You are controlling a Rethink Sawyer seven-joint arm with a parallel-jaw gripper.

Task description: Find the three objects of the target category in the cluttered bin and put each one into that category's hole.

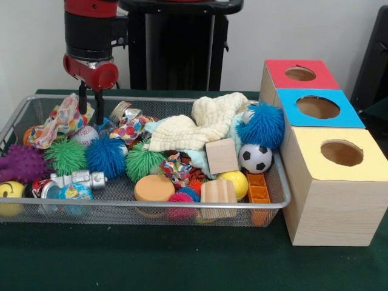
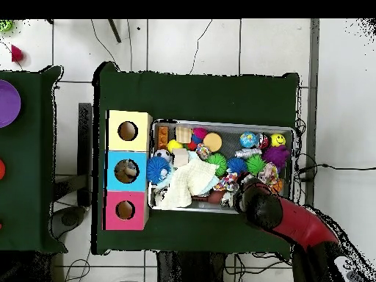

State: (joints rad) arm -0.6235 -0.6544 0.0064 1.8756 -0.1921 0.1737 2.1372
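Bin [image 1: 285,194] lies beneath the jaws [image 1: 90,104], wide open, empty, over its far corner

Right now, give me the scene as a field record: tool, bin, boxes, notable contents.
tool: two dark fingers apart, open, holding nothing, lowered over the bin's far corner above a patterned cloth
bin: wire mesh basket, full of clutter, on a green table
boxes: three wooden boxes in a row beside the bin, tops red, blue, yellow, each with a round hole
contents: soccer ball, cream cloth, blue spiky ball, two wooden blocks, orange disc, smiley ball
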